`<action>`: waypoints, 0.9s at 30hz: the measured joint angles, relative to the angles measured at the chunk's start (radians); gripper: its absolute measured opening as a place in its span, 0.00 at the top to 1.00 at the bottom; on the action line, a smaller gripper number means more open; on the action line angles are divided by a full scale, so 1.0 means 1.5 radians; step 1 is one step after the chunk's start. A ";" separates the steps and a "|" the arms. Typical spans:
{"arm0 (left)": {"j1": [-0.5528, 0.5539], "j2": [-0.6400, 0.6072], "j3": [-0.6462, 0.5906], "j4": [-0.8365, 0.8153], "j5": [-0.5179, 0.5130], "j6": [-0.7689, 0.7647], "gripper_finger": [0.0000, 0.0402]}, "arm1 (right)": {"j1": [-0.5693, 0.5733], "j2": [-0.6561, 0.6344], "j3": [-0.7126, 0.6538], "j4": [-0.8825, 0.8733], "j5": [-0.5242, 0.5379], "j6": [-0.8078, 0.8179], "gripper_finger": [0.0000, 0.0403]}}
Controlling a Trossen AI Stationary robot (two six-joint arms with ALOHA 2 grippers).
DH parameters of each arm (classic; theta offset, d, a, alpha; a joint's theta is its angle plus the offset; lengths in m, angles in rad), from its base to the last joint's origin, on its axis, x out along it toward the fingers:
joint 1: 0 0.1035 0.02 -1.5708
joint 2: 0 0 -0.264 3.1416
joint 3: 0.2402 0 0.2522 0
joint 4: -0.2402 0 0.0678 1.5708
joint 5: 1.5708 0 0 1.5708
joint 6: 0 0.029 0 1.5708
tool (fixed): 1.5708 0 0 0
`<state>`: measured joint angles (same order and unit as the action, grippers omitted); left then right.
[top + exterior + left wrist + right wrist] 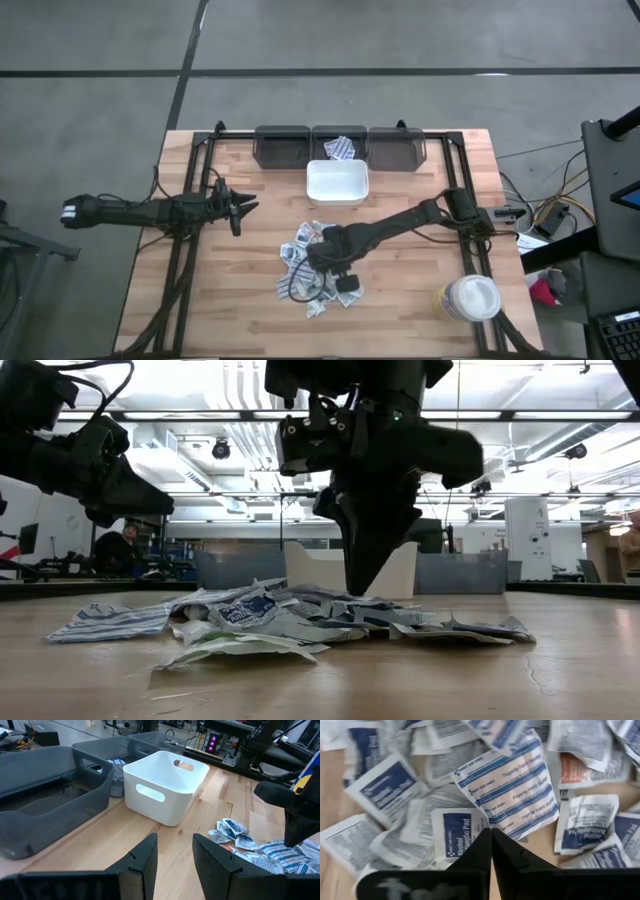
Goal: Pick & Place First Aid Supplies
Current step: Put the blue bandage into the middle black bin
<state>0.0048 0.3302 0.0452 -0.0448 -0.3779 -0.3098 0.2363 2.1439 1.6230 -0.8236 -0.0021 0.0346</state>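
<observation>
Two grippers, one working. My right gripper [322,262] is down in the pile of sachets [312,268] mid-table, fingers together at the tips. In the right wrist view they meet at the edge of a white sachet with a blue alcohol-pad label [456,834], just beside a larger striped bandage sachet [512,787]. Can't tell if anything is actually pinched between them.

Judgement: lift straight up and slowly, and check that one sachet comes up alone, since overlapped neighbours may drag along. If nothing comes up, open and re-grip lower. The white bin [337,182] sits just far of the pile; the middle grey bin [339,146] beyond already holds sachets.

My left gripper [238,207] waits at the left side, fingers apart, empty.
</observation>
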 joint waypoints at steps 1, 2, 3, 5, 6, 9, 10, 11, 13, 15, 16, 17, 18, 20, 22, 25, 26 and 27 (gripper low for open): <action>0.000 0.000 0.000 0.000 0.000 0.000 0.69 | -0.002 -0.001 0.000 0.000 0.002 0.005 0.98; 0.000 0.000 0.000 0.000 0.000 0.000 0.69 | -0.004 -0.002 0.001 -0.001 0.002 0.010 0.98; 0.000 0.000 0.000 0.000 0.000 -0.001 0.69 | -0.004 -0.003 0.002 -0.001 0.002 0.011 0.98; 0.000 0.000 0.000 0.000 0.000 -0.001 0.69 | -0.004 -0.008 0.004 0.000 0.001 0.010 0.98; 0.000 0.000 0.000 0.000 0.000 -0.001 0.69 | -0.004 -0.011 0.005 -0.001 0.000 0.009 0.98; 0.000 0.000 0.000 0.000 0.000 -0.001 0.69 | 0.000 -0.017 0.011 -0.002 -0.002 0.009 0.98; 0.000 0.000 0.000 0.000 0.000 -0.001 0.69 | 0.001 -0.019 0.017 -0.003 -0.004 0.008 0.98; 0.000 0.000 0.000 0.000 0.000 -0.001 0.69 | 0.002 -0.019 0.023 -0.003 -0.004 0.008 0.98; 0.000 0.000 0.000 0.000 0.000 -0.001 0.69 | 0.003 -0.019 0.034 -0.003 -0.005 0.005 0.98; 0.000 0.000 0.000 0.000 0.000 -0.001 0.69 | 0.003 -0.019 0.042 -0.001 -0.014 -0.004 0.96; 0.000 0.000 0.000 0.000 0.000 -0.001 0.69 | 0.003 -0.020 0.043 0.000 -0.018 -0.007 0.95; 0.000 0.000 0.000 0.000 0.000 -0.001 0.69 | 0.003 -0.020 0.044 0.000 -0.019 -0.008 0.94; 0.000 0.000 0.000 0.000 0.000 -0.001 0.69 | 0.004 -0.020 0.044 0.001 -0.020 -0.007 0.92; 0.000 0.000 0.000 0.000 0.000 -0.001 0.69 | 0.004 -0.020 0.043 0.001 -0.023 -0.007 0.89; 0.000 0.000 0.000 0.000 0.000 -0.001 0.69 | 0.004 -0.020 0.041 0.002 -0.024 -0.006 0.84; 0.000 0.000 0.000 0.000 0.000 -0.001 0.69 | 0.004 -0.020 0.039 0.002 -0.019 0.035 0.78; 0.000 0.000 -0.001 0.000 0.000 -0.001 0.69 | 0.003 -0.020 0.039 0.002 -0.016 0.060 0.76; 0.000 0.000 -0.001 0.000 0.000 -0.001 0.69 | -0.001 -0.020 0.039 0.002 -0.016 0.086 0.74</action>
<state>0.0048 0.3302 0.0444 -0.0448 -0.3782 -0.3107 0.2355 2.1139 1.6821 -0.8204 -0.0255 0.1641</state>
